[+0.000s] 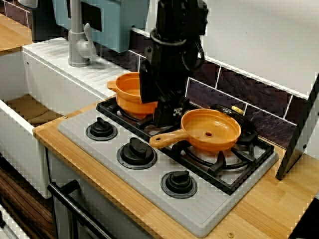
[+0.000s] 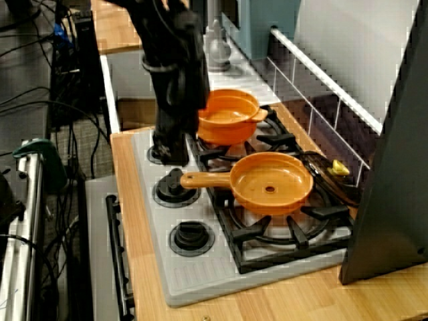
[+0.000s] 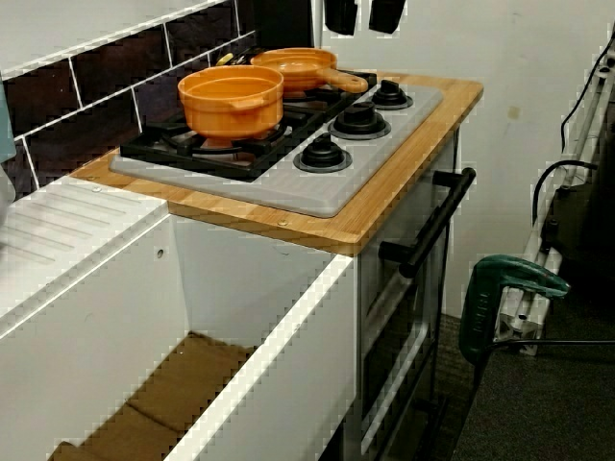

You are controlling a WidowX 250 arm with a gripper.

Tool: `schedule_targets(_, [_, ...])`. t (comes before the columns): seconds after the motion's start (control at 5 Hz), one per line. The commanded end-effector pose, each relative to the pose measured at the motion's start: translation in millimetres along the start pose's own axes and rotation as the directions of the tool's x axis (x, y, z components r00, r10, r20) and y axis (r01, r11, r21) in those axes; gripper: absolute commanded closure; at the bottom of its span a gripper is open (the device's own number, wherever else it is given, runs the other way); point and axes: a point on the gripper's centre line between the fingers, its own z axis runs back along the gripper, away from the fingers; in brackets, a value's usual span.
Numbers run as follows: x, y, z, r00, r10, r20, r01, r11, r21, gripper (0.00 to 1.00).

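A dark tiled backsplash runs under a white wall behind the wooden counter.

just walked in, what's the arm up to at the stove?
One robot arm hangs over the stove. Its gripper hovers above the hob with its fingers apart and empty, which is clearest in the view from the sink side. An orange pot sits on the burner nearest the sink. An orange frying pan sits on the next burner, its handle pointing toward the knobs. The gripper is close to both but touches neither.
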Motion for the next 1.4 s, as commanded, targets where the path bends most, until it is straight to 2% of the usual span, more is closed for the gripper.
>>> schedule_targets(0.0, [19.2,8.3,-6.0,0.999,0.039,0.030,-0.039,0.999,0.000,0.00])
schedule_targets(0.2, [20.3,10.9,-9.2,0.998,0.049,0.039,-0.048,0.999,-0.024,0.00])
schedule_targets(0.6, [22.2,8.5,-11.7,0.999,0.045,0.012,-0.044,0.999,-0.030,0.00])
schedule_targets(1.2, [22.2,8.5,-11.7,0.999,0.045,0.012,-0.044,0.999,-0.030,0.00])
